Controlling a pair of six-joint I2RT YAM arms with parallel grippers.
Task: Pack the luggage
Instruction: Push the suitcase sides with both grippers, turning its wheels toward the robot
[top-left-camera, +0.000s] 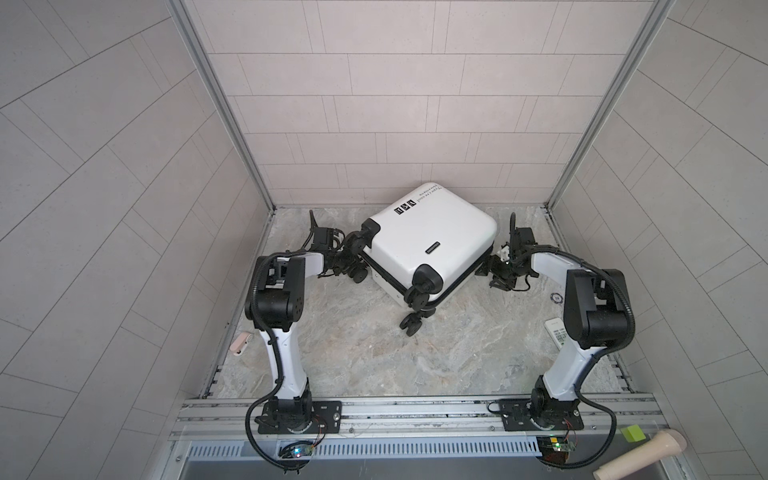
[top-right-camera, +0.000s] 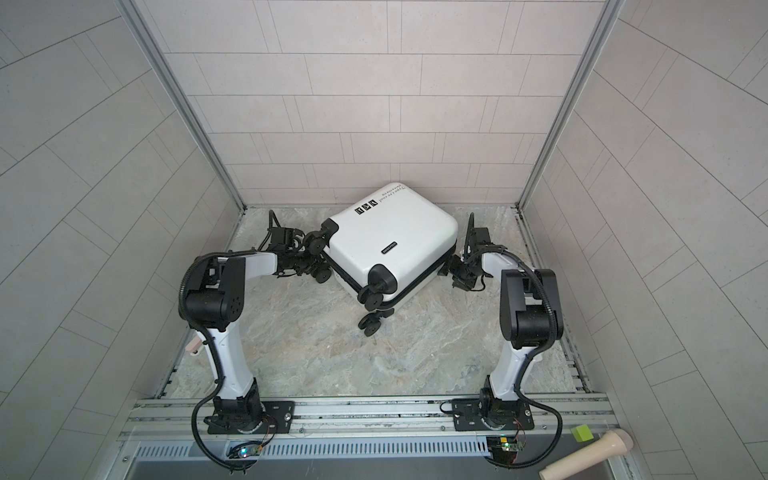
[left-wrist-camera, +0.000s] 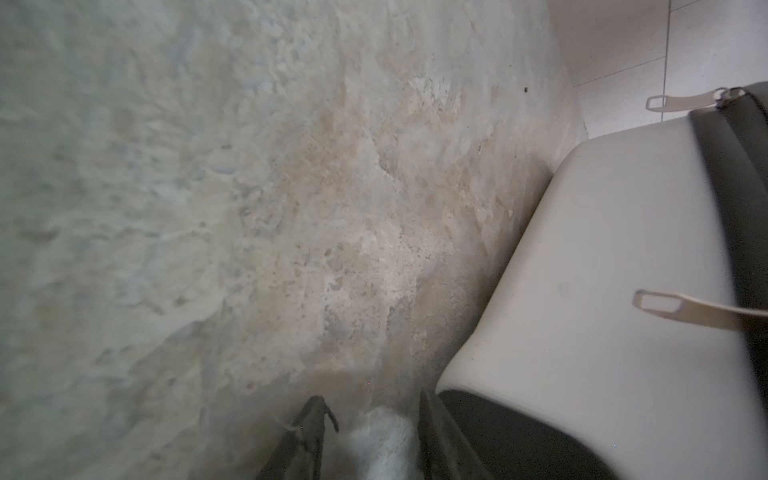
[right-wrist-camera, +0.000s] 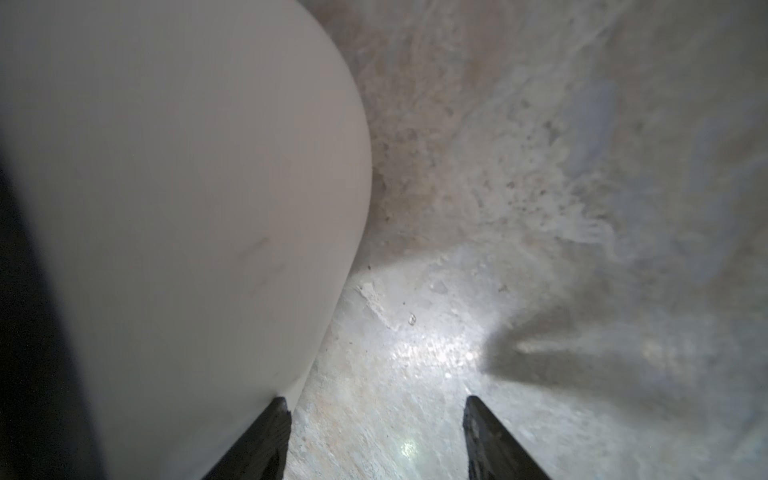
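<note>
**Entry 1, nearest edge:** an aluminium rail carries both arm bases. Off its right end lie a beige mallet-like handle and a small green block, just beside each other.

**Entry 2, marbled counter:** at the left edge is a small pink object, too small to identify. At the right edge is a white remote control, partly behind the right arm, with a round sticker just beyond it.

**Entry 3, left hand:** low over the counter at the wheel end of the luggage. The fingers stand a narrow gap apart with only counter between them, holding nothing. One finger lies against a black corner cap.

**Entry 4, right hand:** low at the opposite side of the luggage. The fingers are spread wide with counter between them, holding nothing. One finger is right at the white shell.

**Entry 5, luggage:** a white hard-shell suitcase.
- Closed, lying on a broad side at the far middle of the counter, turned diagonally between the two hands, its far corner close to the tiled back wall.
- The black wheels face near-left.
- A black zipper band with pale zipper pulls shows in the left wrist view.
- The upper shell bears black stickers and text toward the far corner, plus a small black badge nearer the middle
</note>
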